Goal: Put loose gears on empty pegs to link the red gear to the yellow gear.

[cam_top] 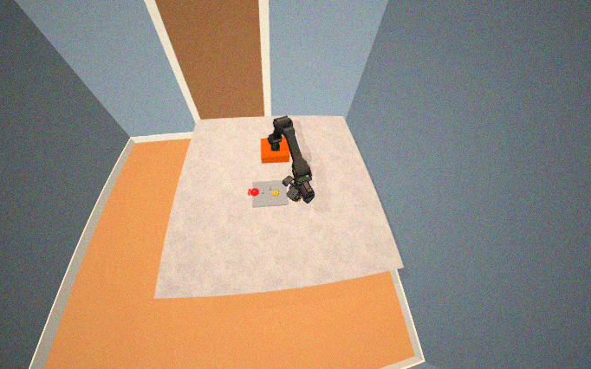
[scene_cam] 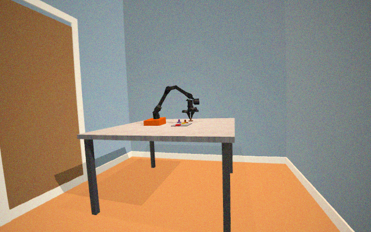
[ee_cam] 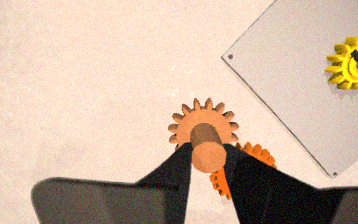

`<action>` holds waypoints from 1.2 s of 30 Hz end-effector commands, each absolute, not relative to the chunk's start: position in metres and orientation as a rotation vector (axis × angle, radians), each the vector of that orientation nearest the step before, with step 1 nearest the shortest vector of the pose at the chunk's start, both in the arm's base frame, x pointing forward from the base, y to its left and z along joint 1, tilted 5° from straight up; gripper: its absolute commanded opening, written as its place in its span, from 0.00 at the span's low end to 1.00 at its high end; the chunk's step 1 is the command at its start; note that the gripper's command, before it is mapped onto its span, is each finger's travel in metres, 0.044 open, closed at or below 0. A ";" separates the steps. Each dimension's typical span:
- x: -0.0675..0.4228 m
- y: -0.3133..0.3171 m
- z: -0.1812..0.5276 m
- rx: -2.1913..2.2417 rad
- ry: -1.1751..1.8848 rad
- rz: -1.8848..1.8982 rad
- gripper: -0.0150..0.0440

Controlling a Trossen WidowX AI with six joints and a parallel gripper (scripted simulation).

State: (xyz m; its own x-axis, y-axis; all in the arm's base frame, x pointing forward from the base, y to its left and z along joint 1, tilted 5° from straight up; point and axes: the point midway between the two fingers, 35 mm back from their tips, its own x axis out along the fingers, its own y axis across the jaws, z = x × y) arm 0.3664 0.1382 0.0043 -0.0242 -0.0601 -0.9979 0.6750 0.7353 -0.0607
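Note:
My gripper point(scene_cam: 191, 118) point(ee_cam: 206, 149) is shut on the round handle of the copper-brown gear point(scene_cam: 190, 120) point(ee_cam: 200, 120). That gear is upright, at or just above the table, off the board's edge. The orange gear point(scene_cam: 185, 121) point(ee_cam: 258, 153) stands beside it, partly hidden by a finger in the wrist view. A purple gear point(scene_cam: 178, 121) also stands on the table. The grey board point(cam_top: 263, 202) point(ee_cam: 290, 110) bears the red gear point(cam_top: 252, 191) point(scene_cam: 178, 124) at its left and the yellow gear point(cam_top: 275, 194) point(ee_cam: 351, 70). Small bare pegs show between them in the top view.
The orange base block point(cam_top: 275, 157) point(scene_cam: 154, 122) of the arm stands behind the board. The board's near corner in the wrist view lies right of the held gear. The yellow gear's peg sticks up through its middle.

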 end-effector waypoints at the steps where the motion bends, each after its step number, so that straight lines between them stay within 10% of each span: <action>1: 0.369 0.139 0.014 0.529 1.484 -0.635 0.25; 36: 0.368 0.143 0.108 0.529 1.483 -0.629 0.25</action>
State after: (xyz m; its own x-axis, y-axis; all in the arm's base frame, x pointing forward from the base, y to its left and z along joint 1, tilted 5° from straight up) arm 0.3677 0.1434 0.1000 -0.0200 -0.0590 -0.9981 0.6722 0.7382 -0.0571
